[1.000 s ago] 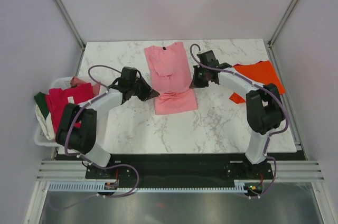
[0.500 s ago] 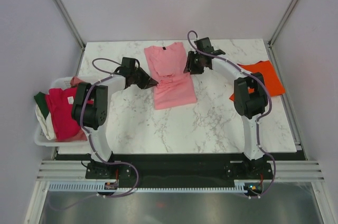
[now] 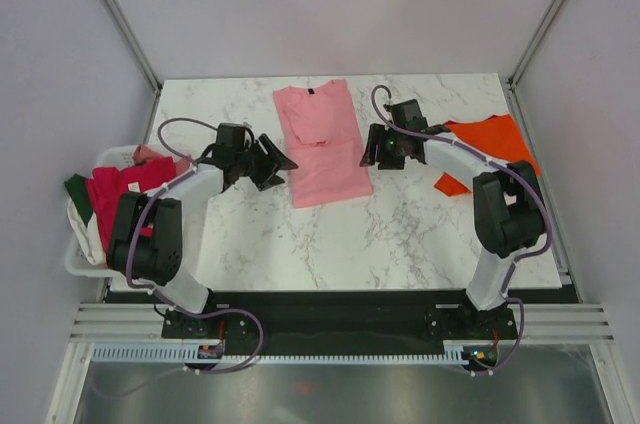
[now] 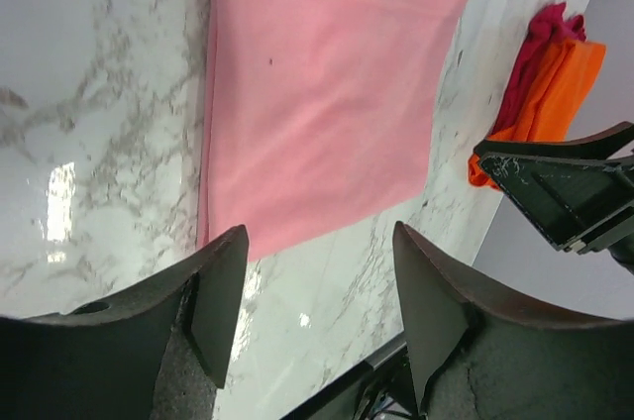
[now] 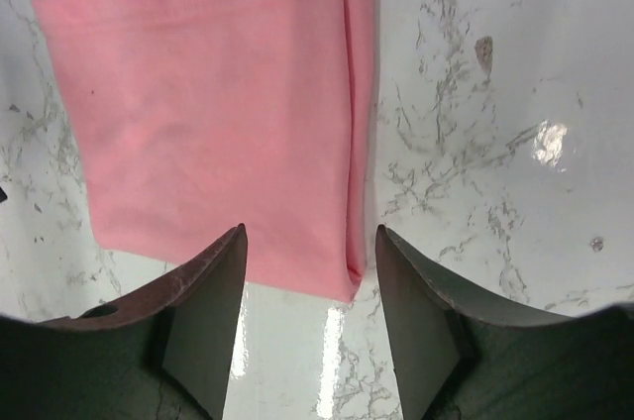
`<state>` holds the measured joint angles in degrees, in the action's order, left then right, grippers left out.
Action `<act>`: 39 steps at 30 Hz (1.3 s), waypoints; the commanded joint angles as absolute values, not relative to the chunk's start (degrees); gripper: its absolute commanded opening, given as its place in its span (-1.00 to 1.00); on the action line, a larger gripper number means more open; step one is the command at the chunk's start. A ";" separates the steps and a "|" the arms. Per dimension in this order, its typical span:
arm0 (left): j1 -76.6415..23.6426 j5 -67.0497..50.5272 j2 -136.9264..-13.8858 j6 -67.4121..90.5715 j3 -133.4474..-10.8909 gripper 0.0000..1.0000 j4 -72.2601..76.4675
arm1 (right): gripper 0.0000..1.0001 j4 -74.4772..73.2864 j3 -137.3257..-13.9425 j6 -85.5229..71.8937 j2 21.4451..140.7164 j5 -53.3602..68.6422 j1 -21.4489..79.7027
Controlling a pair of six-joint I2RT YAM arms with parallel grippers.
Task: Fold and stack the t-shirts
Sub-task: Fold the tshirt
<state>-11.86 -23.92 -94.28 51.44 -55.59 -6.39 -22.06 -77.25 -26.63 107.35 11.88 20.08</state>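
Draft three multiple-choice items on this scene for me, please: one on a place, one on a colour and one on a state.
1. Where does the orange t-shirt lie?
A) on the table, right side
B) hanging from a gripper
C) at the table's near left corner

2. What colour is the middle t-shirt, between the arms?
A) green
B) pink
C) cream

3. How do the left gripper and right gripper stand?
A) both open, empty
B) both shut on cloth
C) left shut, right open

Key: 1 A, it lies on the marble beside the right arm; 2 B, all views show pink cloth; 3 A, each wrist view shows spread fingers with nothing between.
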 commanded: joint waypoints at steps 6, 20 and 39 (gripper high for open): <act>-14.68 -22.59 -88.59 47.55 -46.59 0.21 -6.86 | 0.25 -17.75 -65.48 -24.52 100.55 17.93 20.13; -16.52 -22.76 -92.19 46.67 -45.88 -0.08 -6.24 | -0.25 -13.36 -63.37 -25.31 106.52 21.00 20.13; -17.84 -20.22 -98.52 45.88 -49.22 -0.15 -5.45 | -1.00 -12.74 -61.79 -24.96 105.91 22.32 20.21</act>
<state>-17.50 -22.59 -97.27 48.56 -47.16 -6.70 -13.98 -62.39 -25.45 106.96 21.15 20.14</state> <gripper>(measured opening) 0.422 0.010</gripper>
